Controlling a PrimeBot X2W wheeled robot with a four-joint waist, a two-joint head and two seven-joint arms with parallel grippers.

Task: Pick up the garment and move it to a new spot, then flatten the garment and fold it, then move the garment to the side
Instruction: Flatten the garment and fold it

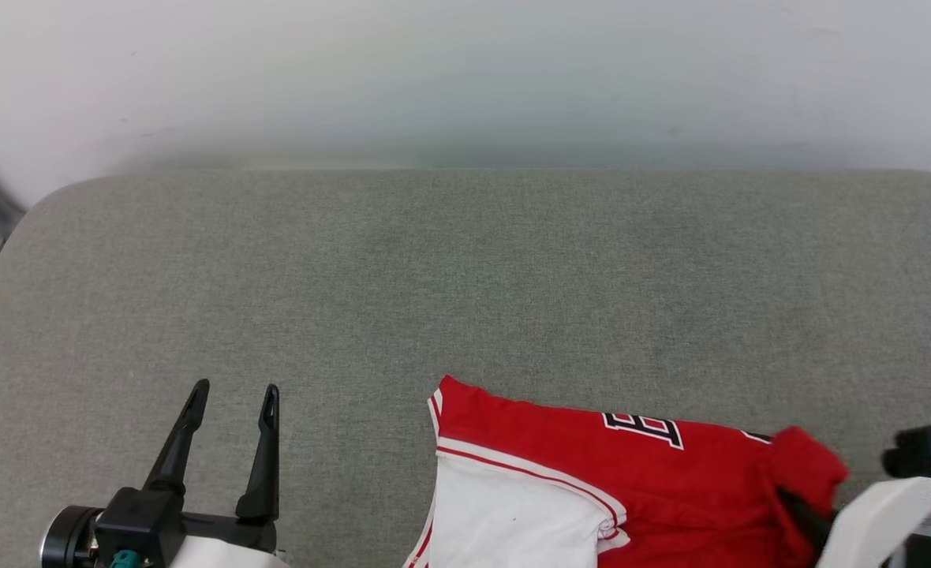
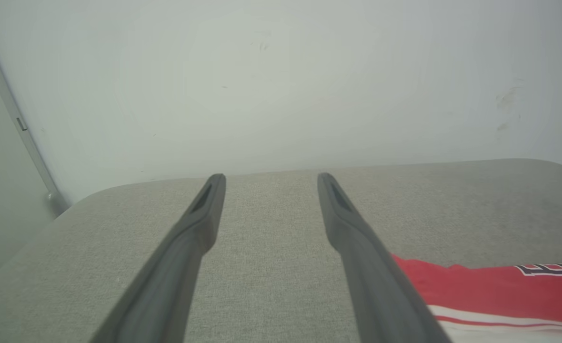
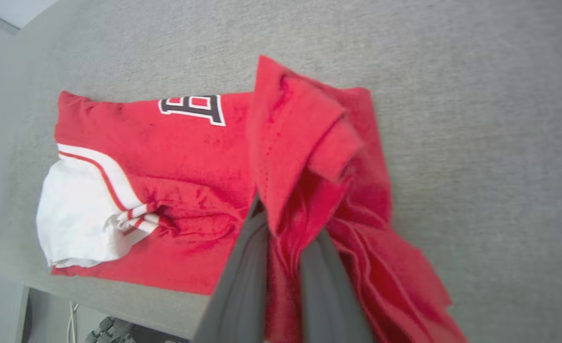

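The garment is a red jersey with a white sleeve and black lettering, lying partly folded at the front right of the grey padded surface. My right gripper is shut on a bunched red edge of the garment and holds that part lifted over the rest. In the head view the right gripper sits at the garment's right end, its fingers mostly hidden by cloth. My left gripper stands open and holds nothing, left of the garment. In the left wrist view the left gripper has the garment beside its right finger.
A pale wall rises behind the surface. The surface's front edge runs just below the garment, with cables under it. Its rounded left corner meets a dark strip.
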